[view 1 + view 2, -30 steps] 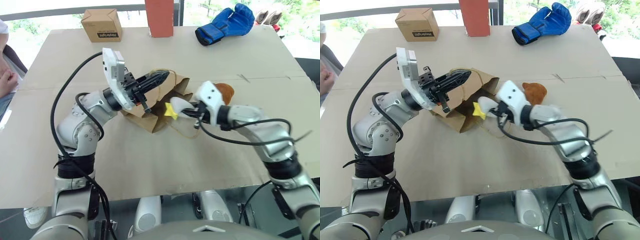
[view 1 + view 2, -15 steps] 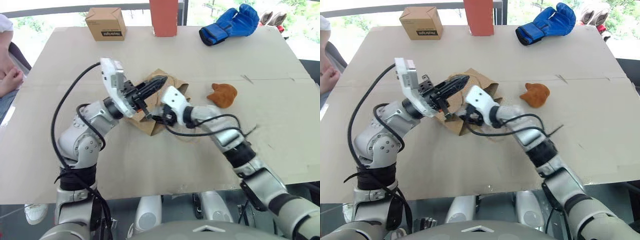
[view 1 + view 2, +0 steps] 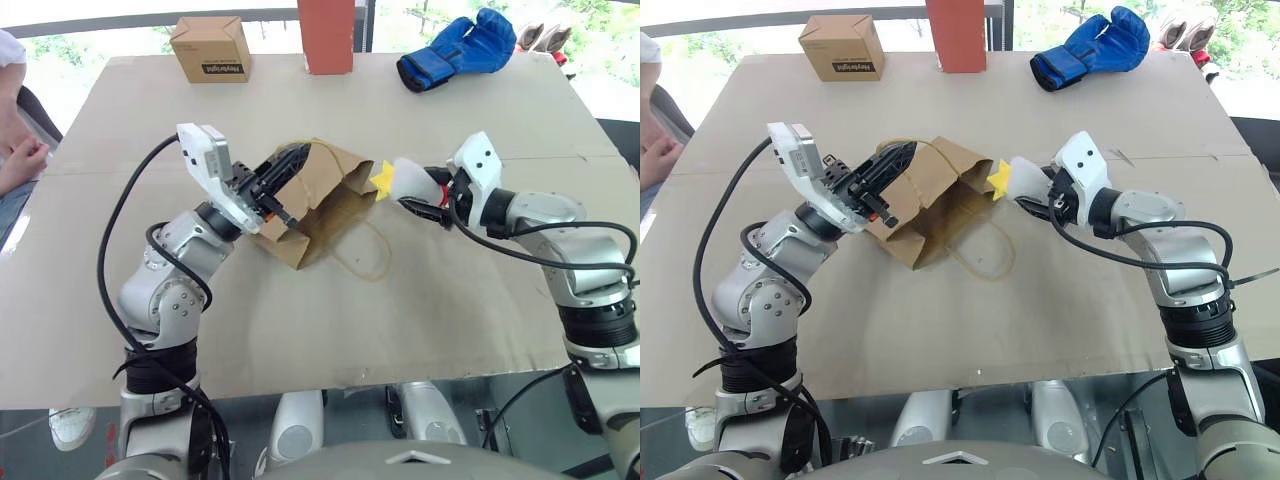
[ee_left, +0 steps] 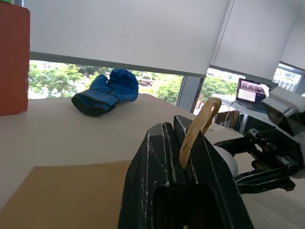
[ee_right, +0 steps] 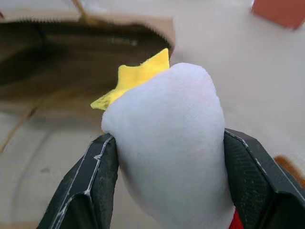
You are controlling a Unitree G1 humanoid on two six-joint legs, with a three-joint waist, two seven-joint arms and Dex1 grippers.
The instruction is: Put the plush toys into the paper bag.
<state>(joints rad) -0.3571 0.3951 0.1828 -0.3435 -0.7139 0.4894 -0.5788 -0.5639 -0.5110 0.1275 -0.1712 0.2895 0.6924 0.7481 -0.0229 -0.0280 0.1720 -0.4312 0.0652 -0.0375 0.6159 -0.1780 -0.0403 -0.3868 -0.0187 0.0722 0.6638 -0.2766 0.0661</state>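
The brown paper bag [image 3: 325, 200] lies on its side on the table, its mouth facing right. My left gripper [image 3: 293, 157] is shut on one twisted handle [image 4: 193, 131] and lifts the bag's upper edge. The other handle loop [image 3: 368, 258] lies flat on the table. My right gripper [image 3: 410, 190] is shut on the white plush toy [image 5: 167, 143], whose yellow spiky end [image 3: 383, 178] points at the bag's mouth from just outside it. My right arm hides the orange-brown plush toy in the head views. A sliver of orange-brown [image 5: 288, 164] shows on the table in the right wrist view.
The table [image 3: 300, 330] is covered with cardboard. At its far edge stand a small printed cardboard box [image 3: 210, 48] and a red-orange block [image 3: 327, 35], with a blue boxing glove [image 3: 460, 48] lying near them. A person's hand [image 3: 20, 160] rests at the left edge.
My right gripper, which reached to the bag's mouth half a second ago, has drawn back to the right with the white plush toy in it. The left gripper keeps hold of the handle.
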